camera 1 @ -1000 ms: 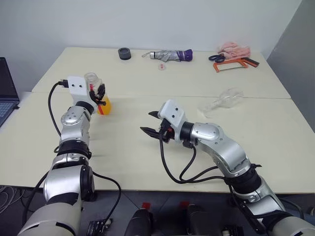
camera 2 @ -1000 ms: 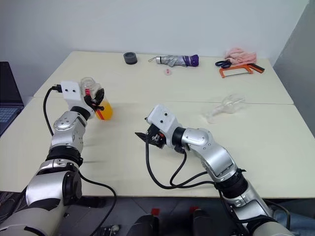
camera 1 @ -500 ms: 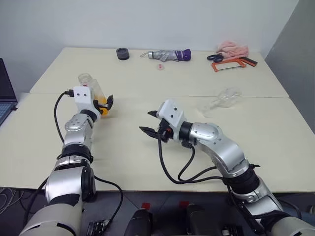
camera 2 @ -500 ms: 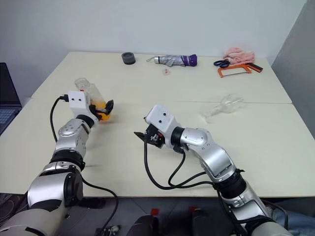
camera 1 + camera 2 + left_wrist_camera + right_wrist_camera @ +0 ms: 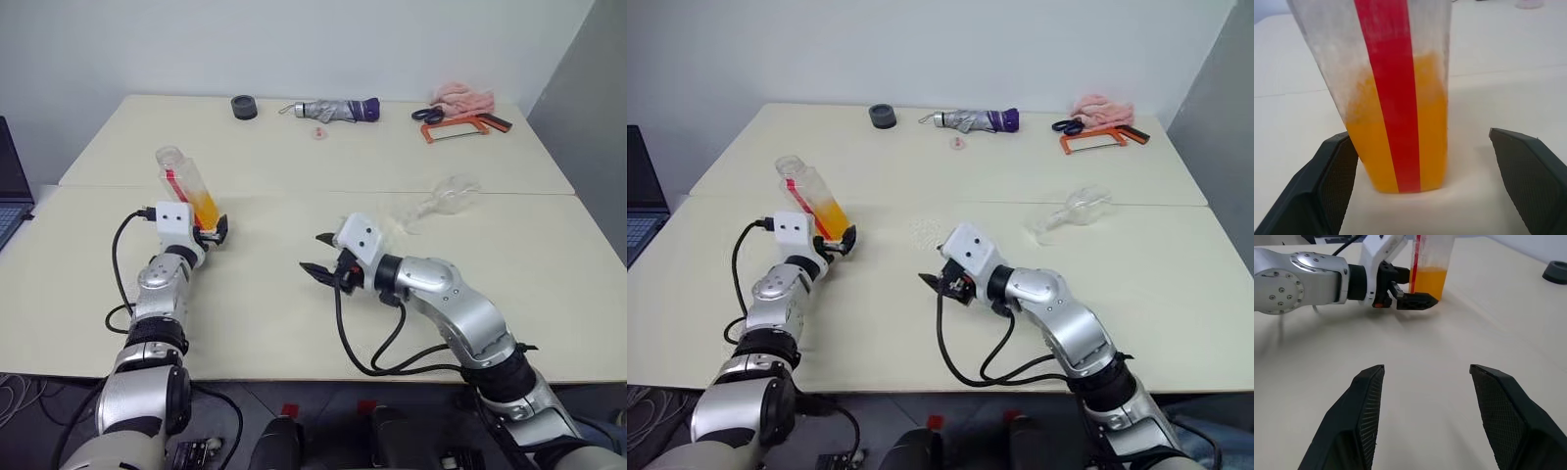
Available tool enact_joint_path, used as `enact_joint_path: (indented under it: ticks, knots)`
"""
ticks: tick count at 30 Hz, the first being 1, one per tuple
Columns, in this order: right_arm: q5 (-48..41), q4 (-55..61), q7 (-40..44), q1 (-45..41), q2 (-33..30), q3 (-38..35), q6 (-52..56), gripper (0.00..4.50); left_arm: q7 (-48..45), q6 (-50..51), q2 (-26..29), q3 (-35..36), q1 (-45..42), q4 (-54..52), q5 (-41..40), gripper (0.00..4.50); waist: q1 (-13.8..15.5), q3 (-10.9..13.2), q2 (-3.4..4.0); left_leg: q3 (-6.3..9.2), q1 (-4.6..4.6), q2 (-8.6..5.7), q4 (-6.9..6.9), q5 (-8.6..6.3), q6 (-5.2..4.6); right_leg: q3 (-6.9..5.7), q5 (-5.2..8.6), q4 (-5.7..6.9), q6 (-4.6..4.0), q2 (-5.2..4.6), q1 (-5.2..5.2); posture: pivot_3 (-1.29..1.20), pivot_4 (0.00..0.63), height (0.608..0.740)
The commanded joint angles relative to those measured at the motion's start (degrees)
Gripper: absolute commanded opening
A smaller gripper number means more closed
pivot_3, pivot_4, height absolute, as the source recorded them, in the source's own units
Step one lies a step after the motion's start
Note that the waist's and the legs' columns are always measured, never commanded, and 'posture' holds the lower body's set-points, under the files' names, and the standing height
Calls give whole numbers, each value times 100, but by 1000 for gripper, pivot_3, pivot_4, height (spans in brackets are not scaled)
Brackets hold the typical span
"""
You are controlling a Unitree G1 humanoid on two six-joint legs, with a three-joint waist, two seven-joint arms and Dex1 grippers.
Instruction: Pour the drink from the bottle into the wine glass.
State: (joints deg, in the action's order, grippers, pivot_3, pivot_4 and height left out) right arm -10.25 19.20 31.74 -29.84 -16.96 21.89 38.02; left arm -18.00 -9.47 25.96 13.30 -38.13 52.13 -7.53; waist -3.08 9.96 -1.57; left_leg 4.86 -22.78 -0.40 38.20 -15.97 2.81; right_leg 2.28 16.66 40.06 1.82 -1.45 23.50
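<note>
1. Left eye view: we see the bottle [image 5: 187,189] standing on the cream table [image 5: 294,294] at its left side, upright. The orange drink [image 5: 205,209] fills its lower part. Our left gripper [image 5: 212,232] sits at the bottle's base with its fingers spread apart, one on each side, not clamped on it. Our right gripper [image 5: 319,254] hovers near the table's middle, spread and empty. The wine glass [image 5: 438,201] lies on its side toward the right, well apart from both grippers.

2. Right eye view: along the far edge we see a dark roll of tape [image 5: 883,116], a folded umbrella [image 5: 978,119], scissors [image 5: 1073,125], an orange hacksaw [image 5: 1099,140] and a pink cloth [image 5: 1103,108]. A laptop [image 5: 642,196] sits at the left edge.

3. Left wrist view: the bottle stands between our two black fingers [image 5: 1327,183], close to one and well clear of the other, so the hand is released. A red label strip [image 5: 1396,98] runs down its front, and the drink reaches roughly two-thirds up the part in view.

4. Right wrist view: our right fingers [image 5: 1364,411] stand apart with nothing between them. Beyond them, the left gripper is held level above the table beside the bottle's orange base.
</note>
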Motion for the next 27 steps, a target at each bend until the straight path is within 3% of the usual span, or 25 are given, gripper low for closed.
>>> enact_joint_path:
  ticks: [1,9,14,19,23,27]
  knots:
    - [-76,480,42,187,-151,-225,57,2958,74,131,-14,-3,367,-658,-5,4459,1,0,0,-1,0,0,-1,0,0,0,0,0,0,0,0,0,150,740]
    - [-233,1011,-84,707,-323,-643,372,2958,79,758,-164,-61,1411,-2194,-75,4459,9,-2,0,-1,7,8,-4,-11,-19,3,0,-1,0,-3,-7,0,150,740]
    - [-904,1601,-409,1328,-177,-1815,961,2958,-349,1172,-267,-397,2301,-3700,-129,4459,61,-4,0,0,8,5,-8,-11,-19,3,0,-7,0,-20,-14,0,150,740]
    - [-1362,1439,-1194,1631,329,-3096,1590,2958,-1595,1414,-134,-708,2603,-4483,-705,4459,123,-4,1,-7,25,3,-10,-12,-21,4,0,-8,0,-19,-31,0,150,740]
    - [-2209,591,-1937,938,1125,-4350,2536,2958,-2851,1679,306,-945,2173,-4619,-1105,4459,114,-2,2,-12,27,3,-9,-11,-20,7,0,-7,2,2,-32,0,150,740]
    - [-2638,-573,-2595,100,1424,-5415,2783,2958,-4177,2135,810,-1193,1752,-4657,-1536,4459,101,0,13,-24,40,2,-15,-11,-19,14,-3,-3,-5,24,-30,0,150,740]
